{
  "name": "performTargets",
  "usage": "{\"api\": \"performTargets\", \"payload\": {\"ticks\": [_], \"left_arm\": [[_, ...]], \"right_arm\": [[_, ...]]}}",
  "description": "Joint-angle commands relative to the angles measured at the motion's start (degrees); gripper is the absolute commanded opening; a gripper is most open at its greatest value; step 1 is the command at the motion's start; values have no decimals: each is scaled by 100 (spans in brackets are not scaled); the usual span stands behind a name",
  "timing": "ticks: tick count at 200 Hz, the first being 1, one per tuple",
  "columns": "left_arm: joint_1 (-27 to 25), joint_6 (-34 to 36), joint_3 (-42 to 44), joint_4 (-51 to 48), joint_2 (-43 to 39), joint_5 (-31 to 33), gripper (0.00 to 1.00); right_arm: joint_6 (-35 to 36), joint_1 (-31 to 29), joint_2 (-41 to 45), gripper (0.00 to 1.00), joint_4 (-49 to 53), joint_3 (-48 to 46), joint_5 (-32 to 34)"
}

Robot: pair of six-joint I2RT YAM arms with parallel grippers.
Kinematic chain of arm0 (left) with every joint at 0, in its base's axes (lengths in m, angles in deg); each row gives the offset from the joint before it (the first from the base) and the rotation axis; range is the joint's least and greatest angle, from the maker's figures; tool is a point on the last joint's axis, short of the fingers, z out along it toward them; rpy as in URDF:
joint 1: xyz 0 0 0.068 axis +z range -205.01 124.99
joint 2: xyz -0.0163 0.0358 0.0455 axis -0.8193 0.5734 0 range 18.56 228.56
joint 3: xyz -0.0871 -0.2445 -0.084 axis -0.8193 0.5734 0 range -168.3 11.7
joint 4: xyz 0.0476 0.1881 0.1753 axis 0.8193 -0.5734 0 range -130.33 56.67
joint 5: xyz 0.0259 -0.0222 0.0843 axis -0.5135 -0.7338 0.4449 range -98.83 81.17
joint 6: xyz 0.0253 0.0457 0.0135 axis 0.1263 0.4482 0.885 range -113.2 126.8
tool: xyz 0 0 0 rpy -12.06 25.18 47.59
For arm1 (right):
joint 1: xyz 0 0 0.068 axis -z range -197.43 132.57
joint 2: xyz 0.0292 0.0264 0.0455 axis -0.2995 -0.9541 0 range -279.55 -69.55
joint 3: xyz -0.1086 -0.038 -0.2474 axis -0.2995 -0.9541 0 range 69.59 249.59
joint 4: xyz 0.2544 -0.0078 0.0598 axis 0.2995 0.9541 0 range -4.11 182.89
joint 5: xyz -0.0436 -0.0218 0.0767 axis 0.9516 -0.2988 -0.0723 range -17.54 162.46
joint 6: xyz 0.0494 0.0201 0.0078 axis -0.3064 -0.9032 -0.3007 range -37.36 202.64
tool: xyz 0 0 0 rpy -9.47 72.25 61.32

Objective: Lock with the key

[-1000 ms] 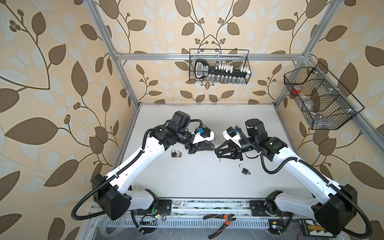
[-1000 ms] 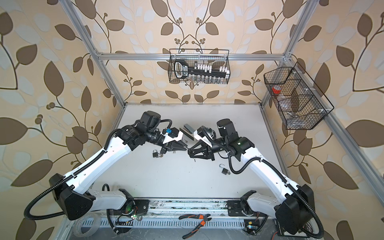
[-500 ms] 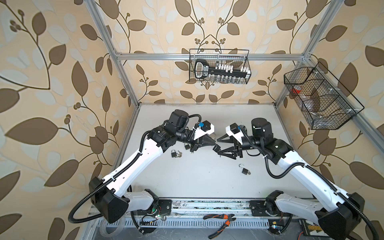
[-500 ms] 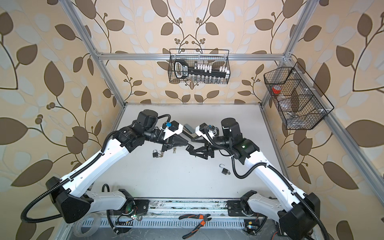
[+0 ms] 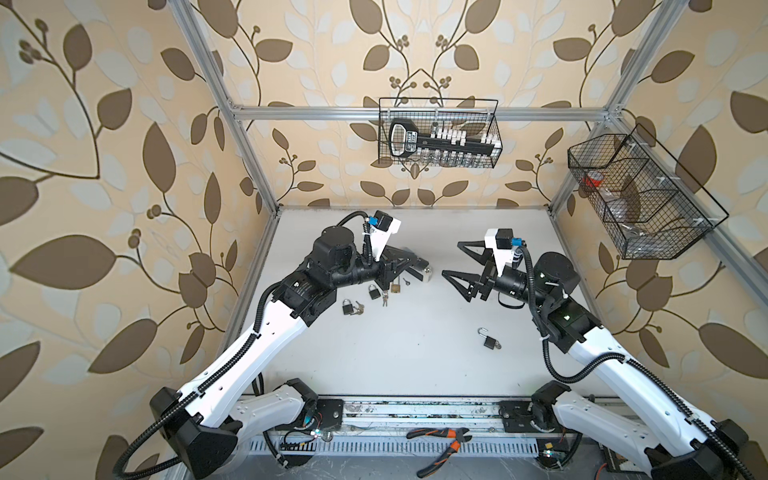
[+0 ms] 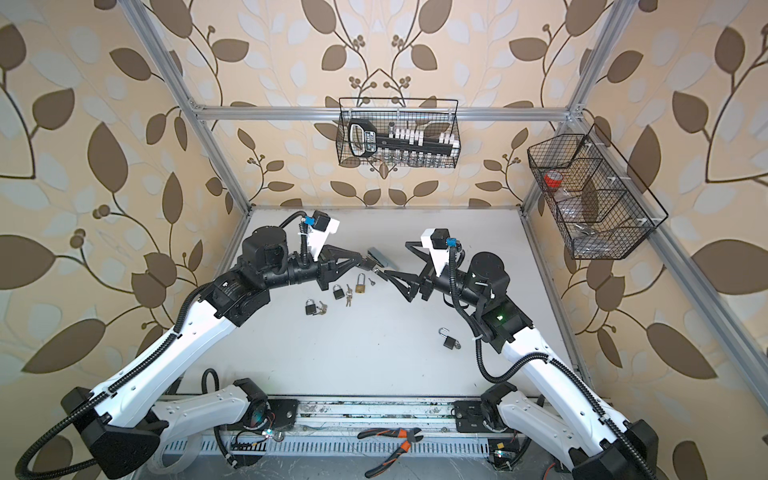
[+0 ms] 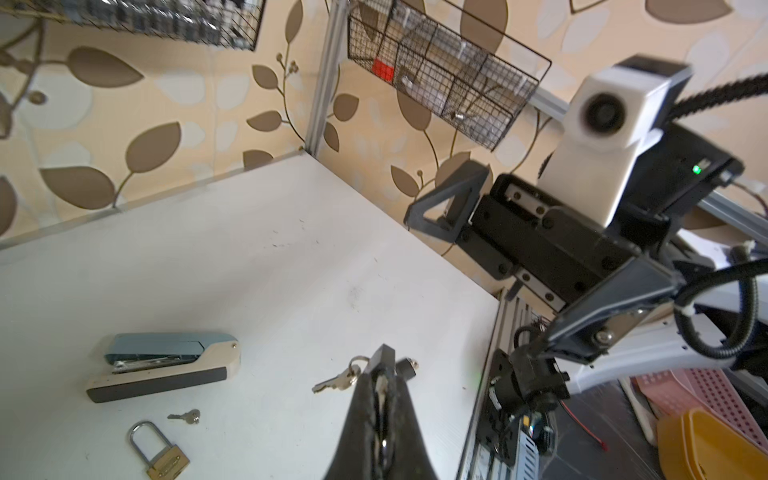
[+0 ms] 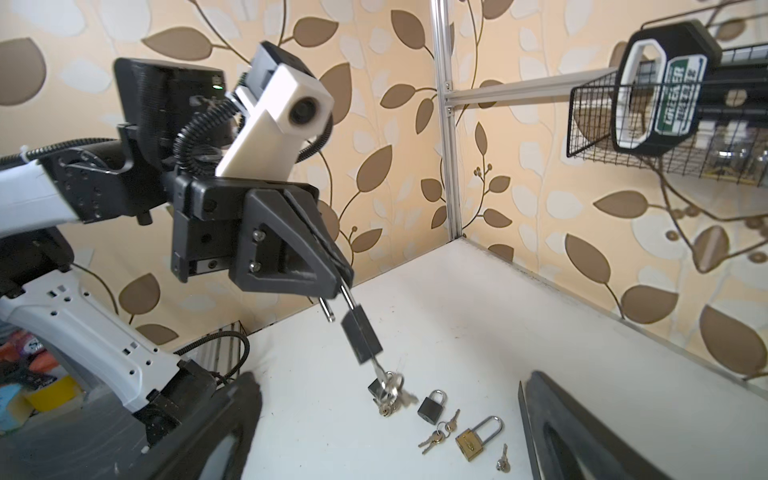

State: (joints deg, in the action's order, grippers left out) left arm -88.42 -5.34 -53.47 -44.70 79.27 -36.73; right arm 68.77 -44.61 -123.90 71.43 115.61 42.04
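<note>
Basket (image 5: 436,99) on wall holds black key-shaped rack (image 5: 449,145).

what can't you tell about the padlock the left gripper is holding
- held padlock: mostly hidden behind the fingers of the left gripper in left wrist view; too small in both top views
- keys hanging from it: motion-blurred in right wrist view, so key seating unclear

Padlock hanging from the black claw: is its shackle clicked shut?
No: the black padlock hangs from the left gripper with one shackle leg free, outside its body.
</note>
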Motion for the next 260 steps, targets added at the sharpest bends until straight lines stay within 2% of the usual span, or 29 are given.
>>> {"api": "performTargets", "payload": {"ticks": [1,20,40,62,91,146,186,238,260], "left_arm": [[2,-668,101,850,-348,490,0],[107,-960,89,1018,-366,155,0],[132,-1332,244,1439,-520,-15,0],[170,-1639,471,1876,-671,-185,0],[326,-2191,823,2970,-621,-1032,0],[344,-2752,839,4248,-287,-1851,0],[344,-2849,848,4323,-257,-1949,0],[346,-2803,866,4255,-340,-1912,0],[348,-2802,874,4259,-358,-1912,0]], "right_arm": [[-743,22,-275,99,-818,58,-19],[-847,27,-606,99,-928,292,-383],[-978,26,-786,86,-1373,362,-842],[-1213,48,-986,82,-1588,615,-1274],[-1693,59,-999,81,-2445,588,-1876],[-1684,-60,-989,78,-2374,740,-1999],[-1602,-181,-1025,70,-2305,869,-1947],[-1580,-292,-1183,52,-2145,1033,-1908],[-1516,-350,-1222,36,-2090,1082,-1915]]}}
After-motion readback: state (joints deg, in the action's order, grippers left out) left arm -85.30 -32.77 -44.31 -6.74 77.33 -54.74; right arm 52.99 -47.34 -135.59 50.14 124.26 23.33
